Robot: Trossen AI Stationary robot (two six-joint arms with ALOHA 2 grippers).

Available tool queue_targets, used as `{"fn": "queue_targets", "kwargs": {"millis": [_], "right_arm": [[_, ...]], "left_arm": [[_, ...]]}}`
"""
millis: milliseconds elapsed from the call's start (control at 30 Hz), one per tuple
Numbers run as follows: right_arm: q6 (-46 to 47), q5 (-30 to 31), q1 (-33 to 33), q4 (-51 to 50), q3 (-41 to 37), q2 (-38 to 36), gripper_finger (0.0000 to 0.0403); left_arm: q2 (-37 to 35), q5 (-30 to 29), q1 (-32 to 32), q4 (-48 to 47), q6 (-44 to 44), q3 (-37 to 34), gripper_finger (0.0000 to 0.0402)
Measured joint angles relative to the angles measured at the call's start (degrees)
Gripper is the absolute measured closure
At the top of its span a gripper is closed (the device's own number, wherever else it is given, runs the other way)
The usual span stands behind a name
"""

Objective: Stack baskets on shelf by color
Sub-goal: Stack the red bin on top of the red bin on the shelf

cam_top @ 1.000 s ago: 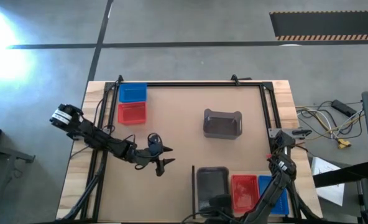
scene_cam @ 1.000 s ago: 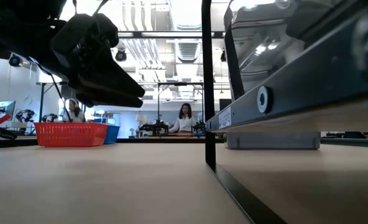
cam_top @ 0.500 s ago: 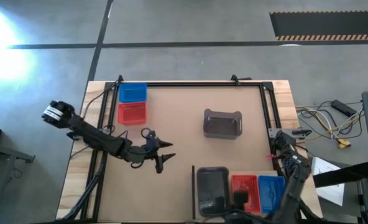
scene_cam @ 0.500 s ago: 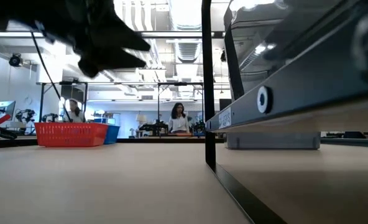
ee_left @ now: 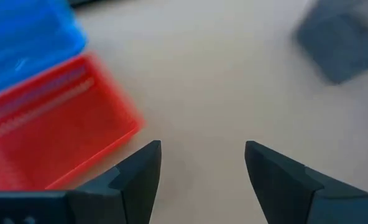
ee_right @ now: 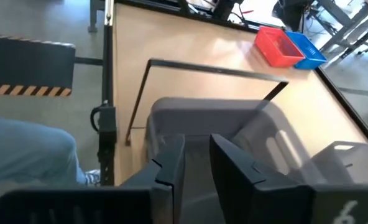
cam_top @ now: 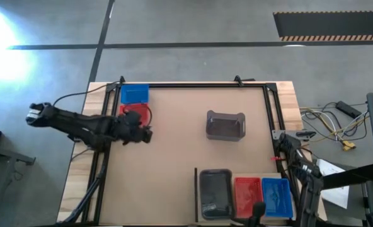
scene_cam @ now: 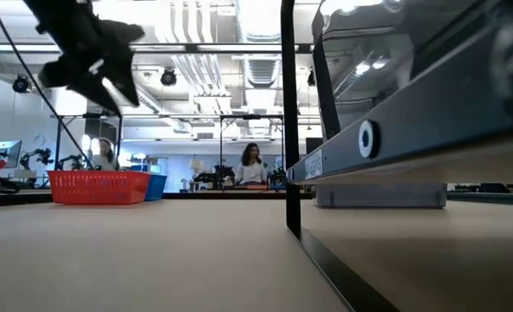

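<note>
While its fingers gape wide, the left tool hovers above the perforated red basket.

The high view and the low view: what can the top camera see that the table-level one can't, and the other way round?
Only the high view shows the three baskets on the shelf: grey, red and blue, plus the lone grey basket mid-table. Only the low view shows the room behind, with a person there. Both show the loose red basket and blue basket, and the left gripper beside the red one.
</note>
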Motion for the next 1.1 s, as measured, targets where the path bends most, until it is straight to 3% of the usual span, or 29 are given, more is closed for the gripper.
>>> {"fn": "queue_targets", "kwargs": {"millis": [100, 333, 667, 833, 1033, 1100], "right_arm": [[1.55, 0.01, 0.89, 0.03, -0.04, 1.44, 0.0341], [3.67, 0.03, 2.36, 0.0, -0.13, 3.08, 0.0351], [3.71, 0.38, 3.58, 0.05, -0.13, 3.1, 0.0351], [3.74, 0.44, 4.28, 0.22, -0.13, 3.1, 0.0351], [3.59, 0.45, 4.29, -0.28, -0.13, 2.53, 0.0351], [2.15, 0.41, 3.87, -0.29, -0.13, 2.04, 0.0351]], "left_arm": [[-0.24, 5.76, 6.09, -1.24, -0.93, -1.47, 0.0185], [5.89, 7.3, 18.37, -0.35, 3.82, -2.18, 0.0185], [20.82, 11.73, 26.8, 8.51, 13.0, -1.81, 0.0193], [26.92, 11.81, 27.54, 8.25, 15.77, -0.49, 0.0243], [30.42, 13.66, 25.37, 8.35, 24.51, 2.55, 0.0363], [30.3, 14.08, 23.4, 8.41, 27.16, 3.83, 0.0385]]}}
